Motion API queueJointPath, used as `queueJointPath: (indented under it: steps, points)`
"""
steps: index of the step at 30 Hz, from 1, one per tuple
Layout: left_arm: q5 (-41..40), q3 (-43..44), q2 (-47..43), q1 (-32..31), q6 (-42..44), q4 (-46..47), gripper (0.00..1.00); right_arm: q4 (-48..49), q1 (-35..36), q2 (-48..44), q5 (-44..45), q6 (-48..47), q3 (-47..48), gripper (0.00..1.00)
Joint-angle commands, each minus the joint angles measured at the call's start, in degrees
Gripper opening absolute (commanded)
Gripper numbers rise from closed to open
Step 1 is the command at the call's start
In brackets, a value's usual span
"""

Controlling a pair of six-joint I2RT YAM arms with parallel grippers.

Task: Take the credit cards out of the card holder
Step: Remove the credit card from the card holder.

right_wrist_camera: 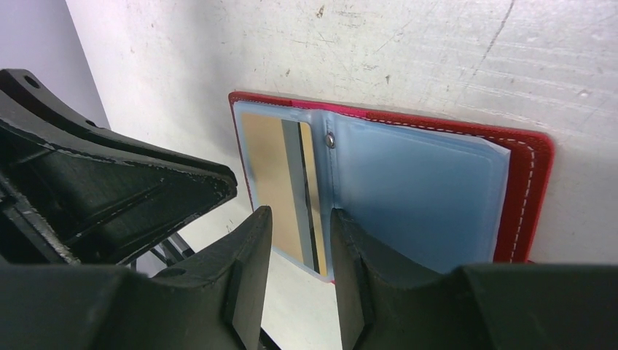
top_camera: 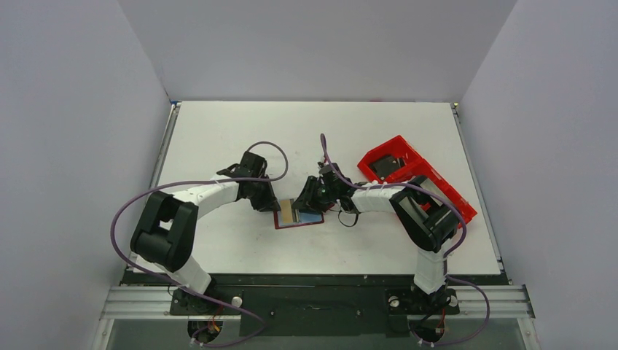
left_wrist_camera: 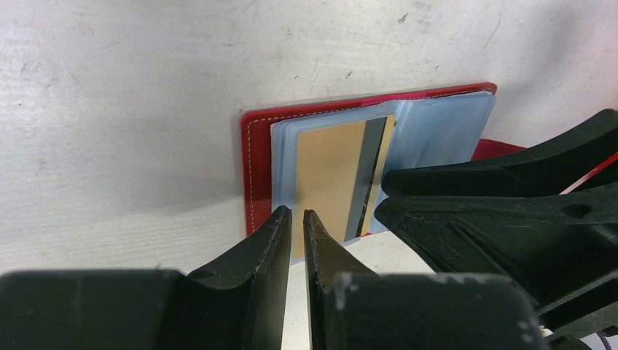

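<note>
Left tool (left_wrist_camera: 297, 216) fills the near part of its wrist cam. Its fingers are almost pressed together w/ only a thin slit btw the tips, and the near edge of the gold card (left_wrist_camera: 328, 175) in its clear sleeve sits at that slit. Can't tell if the tips actually bite. Right tool (right_wrist_camera: 300, 216) is closest in its own cam. Its fingers are part spread, w/ a gap far wider than the card. They straddle an edge of the same leaf, close to the spine rivet, and no pad is seen pressing on it.

Holder (top_camera: 306, 219) lies open and flat on the table (top_camera: 218, 131) near ctr, btw the two tools, red cover down and pale-blue plastic leaves up. The gold card, w/ a dark stripe, is inside the left leaf. The right leaf (right_wrist_camera: 415, 197) looks light blue; card or bare sleeve, can't tell.

In the left cam the right tool's black body covers the holder's right corner. In the right cam the left tool blocks the area left of the holder. From above, both tool heads hang over the holder's far edge.

A red tray (top_camera: 458, 198) sits to the right, well apart from the holder, w/ the right arm's elbow over its near end. Purple cables (top_camera: 270, 146) loop off both arms.
</note>
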Motion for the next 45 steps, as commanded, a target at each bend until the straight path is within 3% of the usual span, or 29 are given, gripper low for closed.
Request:
queueJointPath:
  steps: [1, 12, 20, 32, 45]
  points:
    - [0.9, 3.2, 1.3, -0.5, 0.2, 2.6, 0.1, 0.1, -0.2, -0.4, 1.6, -0.9, 0.1, 0.31]
    - [0.0, 2.9, 4.2, -0.8, -0.4, 2.6, 0.01, 0.5, -0.2, 0.6, 1.6, -0.9, -0.1, 0.27]
    - [-1.1, 2.5, 6.0, -1.0, -0.8, 1.8, 0.0, 2.9, -0.1, 1.4, 0.4, 0.2, -0.9, 0.2]
    - [-2.9, 2.4, 6.3, -1.0, -1.1, 0.0, 0.0, 8.0, -1.1, 1.1, -1.5, 2.6, -3.1, 0.0]
    - [-4.3, 2.4, 6.4, -0.5, -1.2, -1.7, 0.0, 7.6, -2.3, -1.1, 0.0, 1.6, -4.8, 0.0]
